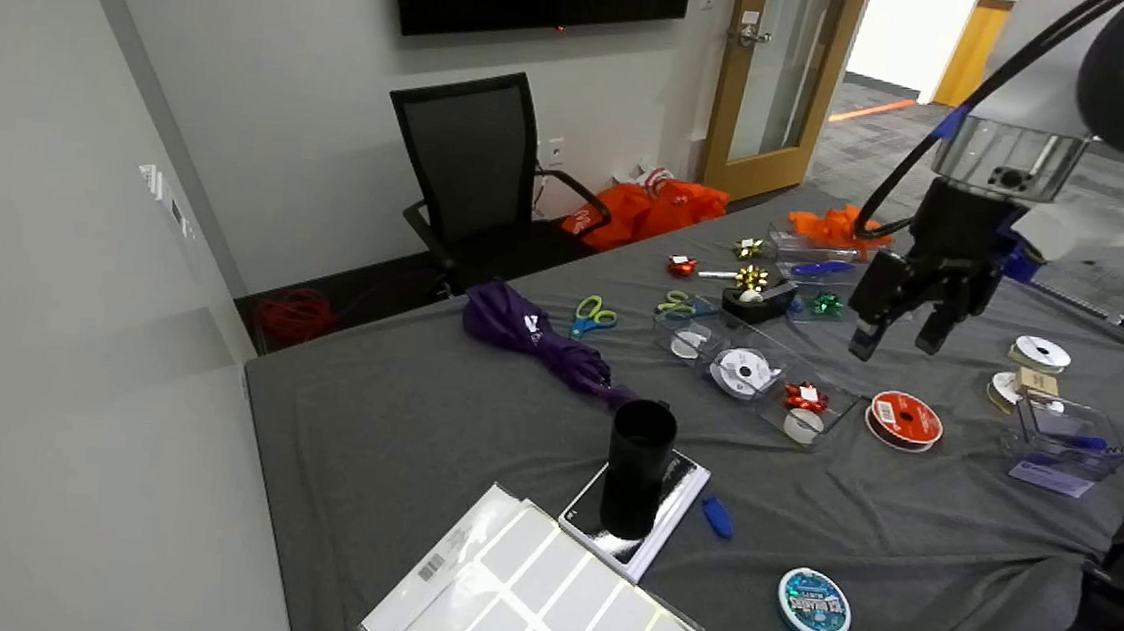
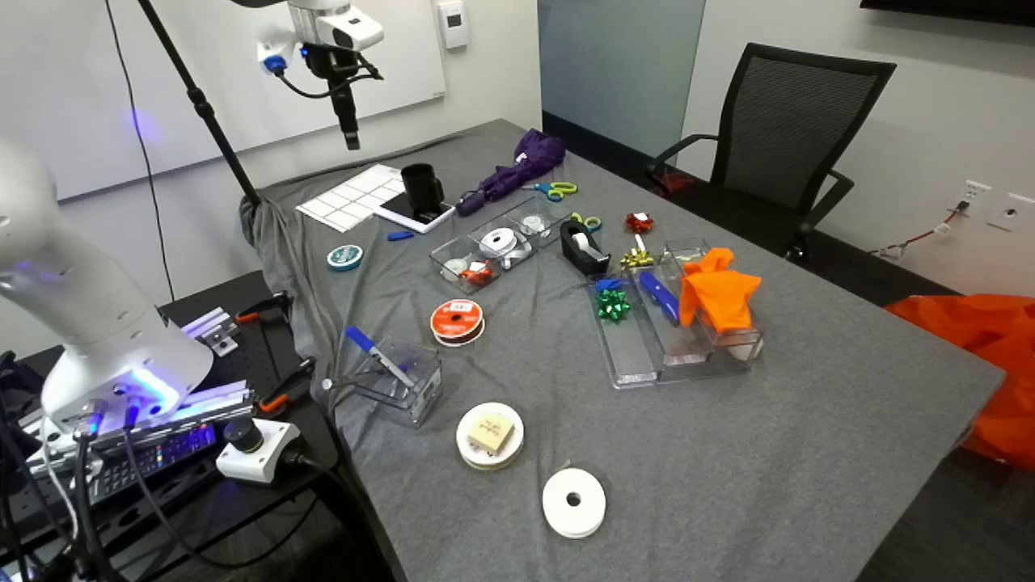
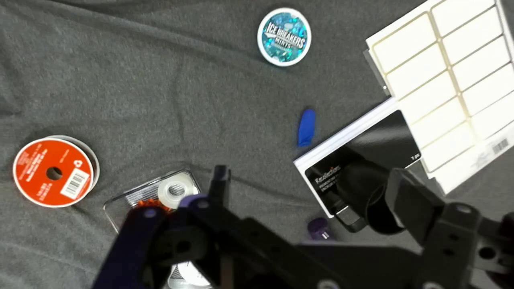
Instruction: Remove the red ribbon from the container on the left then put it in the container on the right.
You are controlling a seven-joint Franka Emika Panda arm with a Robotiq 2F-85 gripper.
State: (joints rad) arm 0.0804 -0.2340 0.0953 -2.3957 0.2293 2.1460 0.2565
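A red ribbon bow (image 1: pixel 805 398) lies in an end compartment of a long transparent container (image 2: pixel 467 289). The bow also shows in an exterior view (image 2: pixel 477 275) and partly in the wrist view (image 3: pixel 150 204), where the gripper hides much of the container. White rolls lie in the same container. A larger transparent container (image 2: pixel 635 376) holds a green bow (image 2: pixel 613 305), a blue stapler-like object (image 2: pixel 660 297) and an orange cloth (image 2: pixel 720 291). My gripper (image 1: pixel 896 347) is open with nothing between its fingers, high above the table, pointing down; it also shows in an exterior view (image 2: pixel 352 144).
A red ribbon spool (image 2: pixel 458 320) lies beside the long container. A black mug (image 1: pixel 638 472) stands on a boxed item near label sheets (image 1: pixel 540 595). A black tape dispenser (image 2: pixel 584 249), another red bow (image 2: pixel 639 223) and a purple umbrella (image 2: pixel 517 170) are around the containers.
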